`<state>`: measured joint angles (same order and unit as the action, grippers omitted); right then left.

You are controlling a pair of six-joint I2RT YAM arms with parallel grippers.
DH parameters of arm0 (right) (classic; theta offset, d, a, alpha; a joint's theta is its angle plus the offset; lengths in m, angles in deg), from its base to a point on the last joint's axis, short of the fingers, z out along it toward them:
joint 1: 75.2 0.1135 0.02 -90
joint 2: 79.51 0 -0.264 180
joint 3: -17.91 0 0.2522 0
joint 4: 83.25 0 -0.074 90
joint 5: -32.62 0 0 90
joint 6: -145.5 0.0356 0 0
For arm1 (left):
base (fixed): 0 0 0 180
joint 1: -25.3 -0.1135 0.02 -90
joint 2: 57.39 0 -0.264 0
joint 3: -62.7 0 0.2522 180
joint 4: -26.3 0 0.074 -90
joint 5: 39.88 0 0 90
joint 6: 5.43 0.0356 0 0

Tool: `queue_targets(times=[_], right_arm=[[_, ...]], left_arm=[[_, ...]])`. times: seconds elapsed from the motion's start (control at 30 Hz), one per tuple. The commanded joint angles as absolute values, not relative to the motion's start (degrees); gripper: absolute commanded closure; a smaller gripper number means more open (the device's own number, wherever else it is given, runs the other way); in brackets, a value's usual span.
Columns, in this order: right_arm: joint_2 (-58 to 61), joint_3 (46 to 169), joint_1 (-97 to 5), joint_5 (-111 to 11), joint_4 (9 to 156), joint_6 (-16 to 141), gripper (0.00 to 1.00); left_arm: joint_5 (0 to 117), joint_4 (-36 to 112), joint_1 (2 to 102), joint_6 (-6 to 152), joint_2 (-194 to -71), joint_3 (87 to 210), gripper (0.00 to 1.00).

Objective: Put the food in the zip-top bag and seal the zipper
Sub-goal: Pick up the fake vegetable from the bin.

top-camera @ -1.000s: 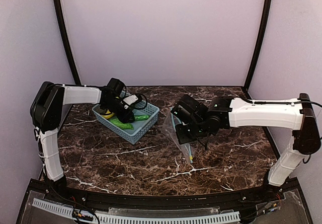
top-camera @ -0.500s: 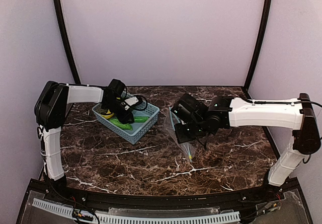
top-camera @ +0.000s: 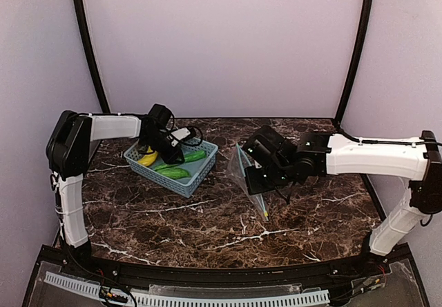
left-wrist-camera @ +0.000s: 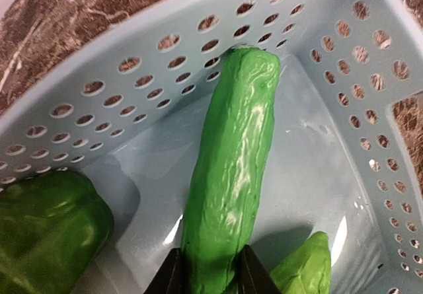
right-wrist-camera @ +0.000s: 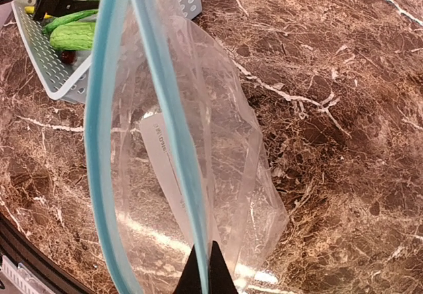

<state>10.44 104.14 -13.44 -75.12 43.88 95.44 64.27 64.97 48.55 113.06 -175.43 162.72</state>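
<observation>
In the left wrist view a long green cucumber piece lies in the basket, and my left gripper is shut on its near end, one finger against each side. A dark green bell pepper sits to its left, and the tip of a second cucumber piece shows to its right. From above, the yellow banana lies beside my left gripper. My right gripper is shut on the light-blue zipper of the clear zip-top bag and holds its mouth open above the table.
The food lies in a light-blue slotted basket at the table's back left. The bag hangs right of the basket, with its lower corner near the marble table. Black frame posts stand at both back corners.
My left gripper's fingers have come together on the cucumber piece in the basket. The right arm has risen slightly with the bag, which hangs much as before.
</observation>
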Motion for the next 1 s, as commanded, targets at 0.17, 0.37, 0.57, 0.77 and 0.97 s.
queue_targets(times=[0.17,0.37,0.57,0.77,0.97], right_arm=[[3.53,101.26,-15.63,-69.78,51.67,96.32,1.0],[-2.89,96.07,-19.33,-61.49,60.66,95.36,1.0],[-9.55,90.28,-23.66,-49.99,70.47,96.18,1.0],[-13.43,87.89,-26.5,-44.12,75.7,98.47,1.0],[-15.25,87.42,-27.21,-41.54,78.88,100.27,1.0]], left_arm=[[68.9,55.47,48.33,101.31,-157.65,159.77,0.86],[73.72,51.61,48.33,93.3,-149.75,154.57,0.86],[81.23,38.51,49.98,76.68,-138.26,144.51,0.86],[70.63,27.88,59.95,68.99,-126.95,134.6,0.85],[63.64,15.96,71.33,63.42,-124.69,129.91,0.85]])
